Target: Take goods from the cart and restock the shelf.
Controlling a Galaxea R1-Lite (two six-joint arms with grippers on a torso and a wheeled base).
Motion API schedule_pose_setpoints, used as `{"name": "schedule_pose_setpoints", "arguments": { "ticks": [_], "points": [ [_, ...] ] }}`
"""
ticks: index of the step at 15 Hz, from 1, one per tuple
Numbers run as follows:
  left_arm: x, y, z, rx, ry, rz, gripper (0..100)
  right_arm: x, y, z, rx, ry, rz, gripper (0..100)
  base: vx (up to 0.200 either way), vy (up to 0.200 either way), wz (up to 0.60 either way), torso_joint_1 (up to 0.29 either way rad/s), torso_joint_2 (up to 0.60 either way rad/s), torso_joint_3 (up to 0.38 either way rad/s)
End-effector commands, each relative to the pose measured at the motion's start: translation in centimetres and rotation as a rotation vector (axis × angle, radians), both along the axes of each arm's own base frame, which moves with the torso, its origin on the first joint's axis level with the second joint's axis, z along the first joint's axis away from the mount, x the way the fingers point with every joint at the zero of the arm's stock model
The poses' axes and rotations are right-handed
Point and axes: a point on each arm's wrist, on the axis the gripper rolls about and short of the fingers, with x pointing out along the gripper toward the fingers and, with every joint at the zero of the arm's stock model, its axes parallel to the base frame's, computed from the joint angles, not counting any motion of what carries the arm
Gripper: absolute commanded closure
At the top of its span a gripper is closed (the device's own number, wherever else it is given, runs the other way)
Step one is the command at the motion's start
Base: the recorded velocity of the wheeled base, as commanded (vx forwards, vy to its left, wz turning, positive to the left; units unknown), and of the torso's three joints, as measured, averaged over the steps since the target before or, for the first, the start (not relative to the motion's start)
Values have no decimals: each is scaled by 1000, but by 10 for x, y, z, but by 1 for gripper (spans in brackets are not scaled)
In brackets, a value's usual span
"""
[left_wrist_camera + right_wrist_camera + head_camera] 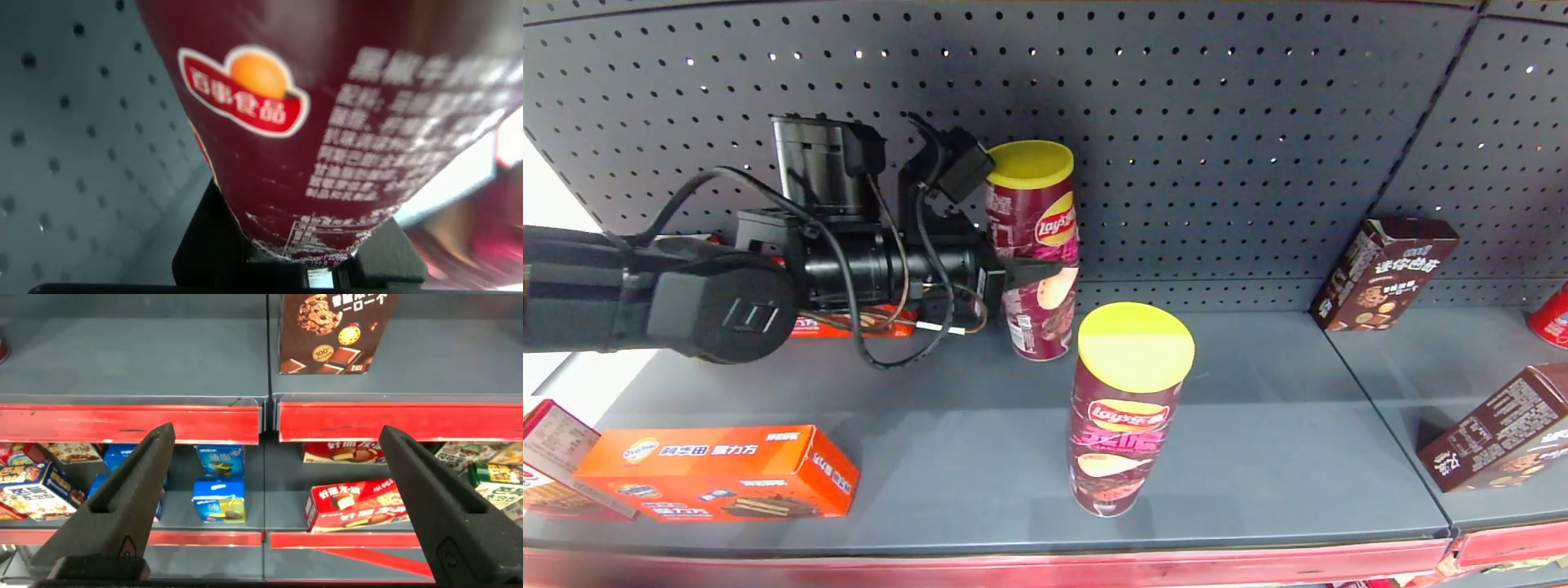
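Note:
My left gripper (pixel 1031 273) is shut on a dark red chip can (pixel 1033 237) with a yellow lid, held upright at the back of the grey shelf (pixel 1258 441), close to the pegboard. I cannot tell whether its base touches the shelf. In the left wrist view the same chip can (pixel 327 122) sits between the black fingers (pixel 208 245). A second chip can (pixel 1125 416) of the same kind stands free nearer the shelf's front. My right gripper (pixel 275 433) is open with nothing between its fingers, facing the red shelf edges (pixel 131 423).
An orange box (pixel 719 474) lies at the shelf's front left. Brown cookie boxes (pixel 1384 273) (pixel 1499 429) are on the right section. The right wrist view has a brown box (pixel 335 331) on an upper shelf and blue boxes (pixel 216 498) and red boxes (pixel 355 505) lower down.

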Motion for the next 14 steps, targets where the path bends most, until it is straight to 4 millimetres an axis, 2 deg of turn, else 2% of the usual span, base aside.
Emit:
{"name": "schedule_pose_setpoints", "arguments": {
  "ticks": [1, 7, 14],
  "points": [
    [24, -10, -19, 18, 19, -1, 100, 0, 0, 0, 0, 2, 0, 0, 0, 0, 0, 0, 0, 0],
    [47, -22, -29, 29, -9, -12, 100, 0, 0, 0, 0, 2, 0, 0, 0, 0, 0, 0, 0, 0],
    [52, -28, -44, 52, -8, -26, 100, 0, 0, 0, 0, 2, 0, 0, 0, 0, 0, 0, 0, 0]
  ]
}}
